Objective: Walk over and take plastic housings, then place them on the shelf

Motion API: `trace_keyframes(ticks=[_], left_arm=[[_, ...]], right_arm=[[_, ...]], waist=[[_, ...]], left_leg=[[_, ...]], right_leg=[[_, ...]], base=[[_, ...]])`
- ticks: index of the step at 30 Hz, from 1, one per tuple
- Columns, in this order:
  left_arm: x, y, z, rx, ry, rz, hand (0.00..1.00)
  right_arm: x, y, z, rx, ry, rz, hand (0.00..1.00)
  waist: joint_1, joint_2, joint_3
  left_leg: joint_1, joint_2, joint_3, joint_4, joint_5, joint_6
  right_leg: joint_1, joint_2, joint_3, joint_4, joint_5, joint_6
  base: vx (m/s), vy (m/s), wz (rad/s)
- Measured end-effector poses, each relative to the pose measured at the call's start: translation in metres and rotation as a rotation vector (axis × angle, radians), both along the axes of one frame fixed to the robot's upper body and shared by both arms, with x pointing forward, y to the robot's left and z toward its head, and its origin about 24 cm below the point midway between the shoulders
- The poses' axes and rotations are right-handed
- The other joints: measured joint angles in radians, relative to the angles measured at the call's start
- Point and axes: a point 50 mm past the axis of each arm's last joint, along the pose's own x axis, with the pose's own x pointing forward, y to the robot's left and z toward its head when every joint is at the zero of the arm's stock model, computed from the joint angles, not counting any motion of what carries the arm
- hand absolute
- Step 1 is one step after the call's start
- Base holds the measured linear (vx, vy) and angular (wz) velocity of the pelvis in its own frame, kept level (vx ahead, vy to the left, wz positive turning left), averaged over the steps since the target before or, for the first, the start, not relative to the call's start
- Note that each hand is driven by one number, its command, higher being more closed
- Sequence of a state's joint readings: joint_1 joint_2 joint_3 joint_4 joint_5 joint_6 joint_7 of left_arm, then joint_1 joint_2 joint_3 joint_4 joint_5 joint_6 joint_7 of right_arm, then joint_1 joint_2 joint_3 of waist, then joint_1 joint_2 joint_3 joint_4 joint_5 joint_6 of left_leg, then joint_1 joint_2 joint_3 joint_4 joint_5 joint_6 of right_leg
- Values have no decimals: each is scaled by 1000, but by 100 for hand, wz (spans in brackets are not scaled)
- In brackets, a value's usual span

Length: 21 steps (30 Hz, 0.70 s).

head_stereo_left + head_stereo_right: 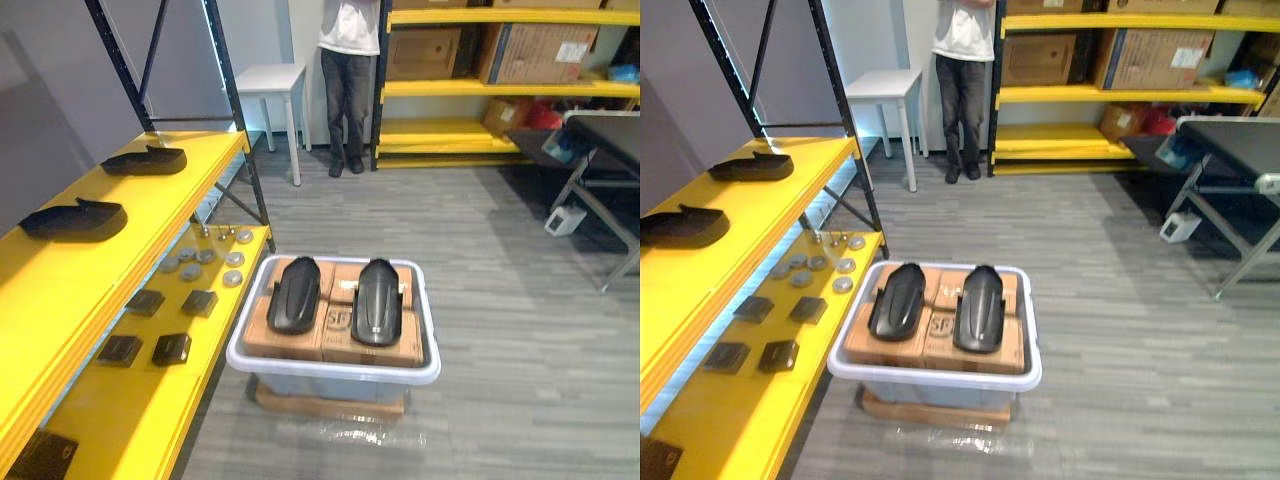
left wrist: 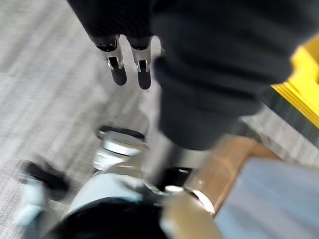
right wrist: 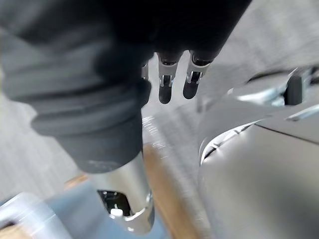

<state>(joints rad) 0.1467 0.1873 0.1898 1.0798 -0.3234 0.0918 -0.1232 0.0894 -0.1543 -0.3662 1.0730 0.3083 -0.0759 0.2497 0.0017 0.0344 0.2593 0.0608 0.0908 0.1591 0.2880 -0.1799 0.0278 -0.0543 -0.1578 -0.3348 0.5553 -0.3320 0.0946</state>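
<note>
Left eye view: two glossy black plastic housings [image 1: 295, 294] on cardboard boxes [image 1: 338, 335] in bin [image 1: 335, 372]. Left hand [image 2: 118, 70], right hand [image 3: 165, 88]: fingers straight, empty.

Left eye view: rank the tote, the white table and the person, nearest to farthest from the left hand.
1. Tote, directly ahead, beside the left hand.
2-3. White table and person, side by side at the back: too close to call.
</note>
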Motion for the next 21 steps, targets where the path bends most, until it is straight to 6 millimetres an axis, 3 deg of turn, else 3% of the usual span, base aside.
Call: trace_keyframes(ticks=[2, 3, 4, 8, 9, 10, 12, 13, 14, 15, 18, 21], left_arm=[[17, 9, 6, 9, -58, -5, 0], [24, 9, 8, 6, -87, -2, 0], [27, 1, 6, -16, -104, 28, 0], [22, -15, 2, -70, -108, 78, 0], [19, -18, 1, -76, -99, 79, 0], [15, -20, 0, -80, -92, 70, 0], [7, -20, -1, -85, -77, 64, 0], [4, -21, -1, -87, -68, 47, 0], [3, -24, -2, -92, -64, 39, 0], [4, -30, -3, -102, -59, 18, 0], [13, -27, 0, -78, -72, -74, 0], [21, -25, 3, -67, -94, -110, 0]], right_arm=[[0, 1, 2, -33, -21, 9, 0], [-3, -1, 2, -54, -23, 3, 0], [-4, -5, 4, -90, -18, 12, 0], [42, -5, 28, -219, -187, 120, 0], [53, -4, 35, -249, -220, 144, 0], [61, -5, 42, -278, -250, 155, 0], [76, -6, 54, -324, -305, 178, 0], [85, -8, 64, -366, -348, 201, 0], [88, -11, 69, -390, -364, 212, 0], [93, -15, 73, -429, -367, 218, 0], [95, -13, 75, -470, -365, 191, 0], [115, -10, 86, -522, -400, 141, 0]], waist=[[-10, -17, -9], [-13, -31, -16], [-9, -13, -25], [-8, 7, -33], [3, 3, -30], [14, 4, -30], [13, 1, -29], [4, 11, -36], [-2, 25, -40], [-10, 48, -40], [-11, 16, -36], [-9, 18, -3]], left_leg=[[19, 17, -30, -1, -17, -35], [38, 17, -34, 5, -41, -73], [59, 49, -40, 25, -62, -99], [-29, 99, -28, 248, -8, -140], [-63, 110, -26, 310, -46, -181], [-67, 115, -12, 291, -69, -198], [-63, 122, 22, 160, -56, -176], [-68, 129, 44, 39, 24, -123], [-84, 136, 50, 2, 105, -118], [-83, 133, 35, -6, 82, -152], [-99, 46, 25, -15, 88, -143], [-141, 17, 11, 17, 87, -136]], right_leg=[[-68, 37, 42, -209, 100, -28], [-65, 41, 56, -302, 289, -60], [-39, 62, 50, -302, 347, -104], [56, 107, 50, -427, 330, -122], [95, 106, 57, -458, 330, -122], [125, 102, 62, -464, 330, -122], [149, 87, 76, -460, 325, -114], [149, 71, 73, -441, 295, -78], [143, 71, 71, -425, 268, -62], [132, 57, 69, -381, 240, -38], [87, -42, 48, -285, 188, 8], [61, -78, 35, -250, 180, 21]], base=[[552, -157, 84], [475, -175, 62], [471, -162, 35], [505, -175, -4], [360, -76, -13], [246, 2, -18], [169, 108, -17], [135, 161, -5], [129, 219, 10], [126, 263, 29], [71, 229, 38], [-21, 101, 27]])
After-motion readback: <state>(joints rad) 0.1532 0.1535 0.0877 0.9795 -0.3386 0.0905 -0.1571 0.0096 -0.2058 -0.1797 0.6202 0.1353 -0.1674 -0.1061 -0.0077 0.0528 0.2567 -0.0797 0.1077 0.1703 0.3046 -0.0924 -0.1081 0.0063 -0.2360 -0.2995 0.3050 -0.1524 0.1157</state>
